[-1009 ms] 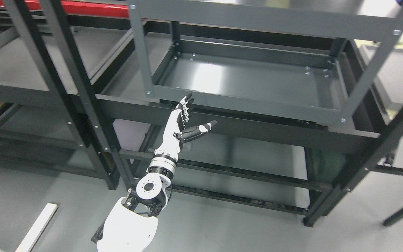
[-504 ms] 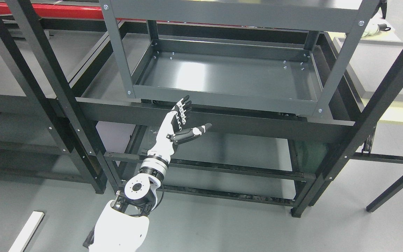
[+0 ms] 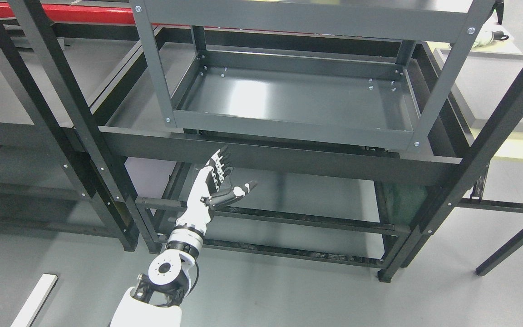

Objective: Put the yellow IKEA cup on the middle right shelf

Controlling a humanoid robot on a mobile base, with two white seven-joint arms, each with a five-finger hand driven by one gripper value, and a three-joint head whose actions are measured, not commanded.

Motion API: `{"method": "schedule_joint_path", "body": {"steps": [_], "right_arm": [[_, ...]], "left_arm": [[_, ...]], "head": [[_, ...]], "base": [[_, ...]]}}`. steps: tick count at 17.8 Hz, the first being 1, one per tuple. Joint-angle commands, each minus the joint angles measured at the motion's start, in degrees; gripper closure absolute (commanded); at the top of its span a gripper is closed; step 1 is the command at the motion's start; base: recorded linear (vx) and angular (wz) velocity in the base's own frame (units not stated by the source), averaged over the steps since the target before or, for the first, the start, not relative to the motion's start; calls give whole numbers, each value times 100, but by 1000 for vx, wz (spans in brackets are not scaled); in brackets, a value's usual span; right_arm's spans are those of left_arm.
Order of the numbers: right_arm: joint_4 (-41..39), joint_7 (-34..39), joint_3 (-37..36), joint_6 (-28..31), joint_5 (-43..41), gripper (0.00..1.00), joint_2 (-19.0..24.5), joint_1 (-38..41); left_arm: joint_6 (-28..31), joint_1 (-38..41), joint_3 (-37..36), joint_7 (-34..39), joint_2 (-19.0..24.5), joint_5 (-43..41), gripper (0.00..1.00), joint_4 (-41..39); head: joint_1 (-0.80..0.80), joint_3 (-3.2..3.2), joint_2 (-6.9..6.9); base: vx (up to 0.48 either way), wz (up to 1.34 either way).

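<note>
The left hand (image 3: pixel 214 181) sits low and left of centre in the frame, fingers (image 3: pixel 219 161) stretched upward and thumb jutting to the right — released, holding nothing. Its white forearm runs down to the bottom edge. Against the pictures from a moment ago, the hand has dropped and drawn back toward the lower left: it was up against the front lip of the grey tray shelf (image 3: pixel 288 131), and now hangs with its fingers in front of the dark crossbeam (image 3: pixel 316 160). Between the two latest pictures the shelving sits the same, so this is the arm pulling away, not the camera shifting.

Outward from the hand, the grey tray shelf fills the upper middle of the frame, its floor bare and glossy. Black uprights (image 3: pixel 80 127) cross the left side; a red bar (image 3: pixel 61 13) runs along the upper left edge. A pale strip (image 3: pixel 34 302) lies on the floor at the lower left.

The yellow IKEA cup shows nowhere — not in the hand, not on any shelf in sight. It may stand outside the frame or behind a beam; I cannot tell. The right arm is out of view.

My reading: an empty, retreating hand means either the placing is over somewhere unseen, or the cup has yet to be fetched.
</note>
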Motion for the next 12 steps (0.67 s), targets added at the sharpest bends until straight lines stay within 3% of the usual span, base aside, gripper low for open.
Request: {"method": "schedule_joint_path", "body": {"steps": [1, 5, 12], "right_arm": [[-1, -1230, 97, 0, -141, 1, -100, 62], [-1, -1230, 97, 0, -141, 1, -100, 62], [-1, -1230, 97, 0, -141, 1, -100, 62]], "left_arm": [[-1, 403, 495, -59, 149, -324, 6, -507], [-1, 333, 513, -60, 100, -324, 1, -498], [-45, 16, 539, -60, 100, -324, 1, -516]], "head": [[0, 0, 0], [0, 0, 0], [0, 0, 0]], "base": [[0, 0], [0, 0], [0, 0]]}}
